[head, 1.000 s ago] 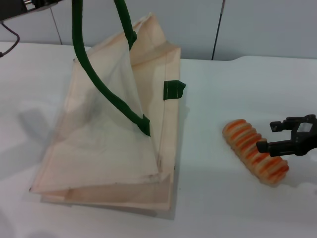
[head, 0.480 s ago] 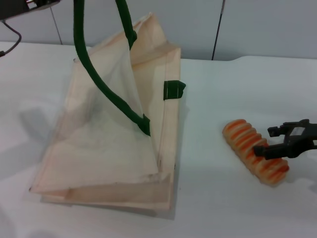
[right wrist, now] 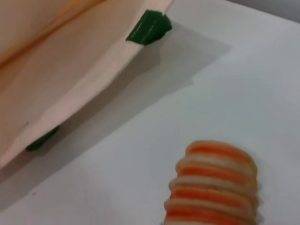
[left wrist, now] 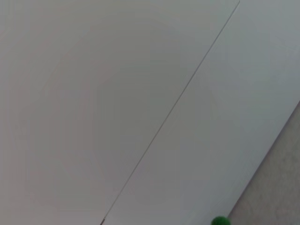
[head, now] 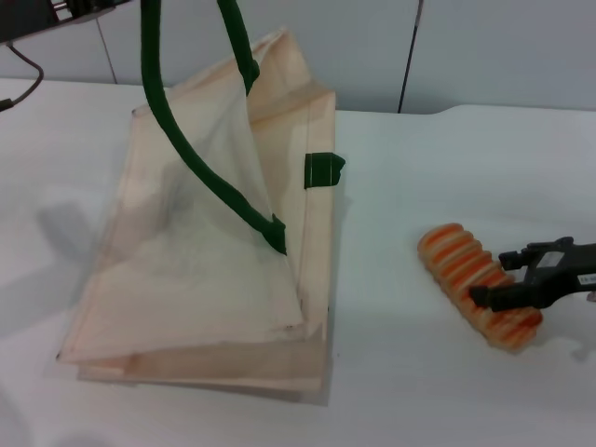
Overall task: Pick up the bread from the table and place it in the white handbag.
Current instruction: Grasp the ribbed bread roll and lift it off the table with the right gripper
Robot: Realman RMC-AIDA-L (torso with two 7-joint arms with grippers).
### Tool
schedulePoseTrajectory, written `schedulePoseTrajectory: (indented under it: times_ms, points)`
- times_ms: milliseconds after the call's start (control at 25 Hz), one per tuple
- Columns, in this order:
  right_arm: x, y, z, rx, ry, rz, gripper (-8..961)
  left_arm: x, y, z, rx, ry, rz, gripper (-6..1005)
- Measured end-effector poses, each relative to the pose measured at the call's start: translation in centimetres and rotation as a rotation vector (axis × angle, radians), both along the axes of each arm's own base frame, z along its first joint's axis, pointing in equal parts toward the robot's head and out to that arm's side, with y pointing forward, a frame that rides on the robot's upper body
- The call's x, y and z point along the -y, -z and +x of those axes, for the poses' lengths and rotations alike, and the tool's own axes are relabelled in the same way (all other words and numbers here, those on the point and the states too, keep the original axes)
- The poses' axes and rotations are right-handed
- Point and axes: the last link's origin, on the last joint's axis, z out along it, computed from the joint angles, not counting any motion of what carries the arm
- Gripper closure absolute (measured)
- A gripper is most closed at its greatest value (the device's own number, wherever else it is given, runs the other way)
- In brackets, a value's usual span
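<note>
The orange-and-cream ribbed bread (head: pixel 458 258) lies on the white table (head: pixel 419 168) at the right. My right gripper (head: pixel 505 277) is open and low over the bread's near end, one finger on each side. The right wrist view shows the bread (right wrist: pixel 213 183) close below. The white handbag (head: pixel 196 261) lies at centre-left, its upper panel pulled up by a dark green handle (head: pixel 200 168) that runs out of the top of the head view. My left gripper is out of view there. The left wrist view shows only wall and a green speck (left wrist: pixel 220 220).
A green handle tab (head: pixel 323 169) sticks out at the bag's right edge, and also shows in the right wrist view (right wrist: pixel 149 27). Bare table lies between the bag and the bread. A grey wall (head: pixel 503 47) stands behind the table. A dark cable (head: pixel 23 79) shows at far left.
My right gripper has come down and slightly toward me around the bread's near end. The bag's raised panel has shifted a little.
</note>
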Motion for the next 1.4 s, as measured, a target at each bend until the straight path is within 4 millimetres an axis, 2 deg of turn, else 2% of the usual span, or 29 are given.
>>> schedulePoseTrajectory:
  times_ms: [240,600,800,1240,1400]
  points:
    - [0.1,0.7,-0.1,0.032,-0.013,-0.023,77,0.0,0.0,0.0,0.0,0.0,0.0,871]
    - [0.3,0.7,-0.2,0.037,-0.054,-0.044,80,0.0,0.0,0.0,0.0,0.0,0.0,869]
    - [0.6,0.6,-0.5,0.026,-0.095,-0.067,291,0.0,0.0,0.0,0.0,0.0,0.0,867]
    - [0.3,-0.1,-0.9,-0.007,-0.099,-0.068,347,0.0,0.1,0.1,0.003,0.002,-0.002,864]
    - [0.2,-0.4,-0.9,-0.025,-0.094,-0.053,399,0.0,0.1,0.1,0.003,0.006,-0.005,862]
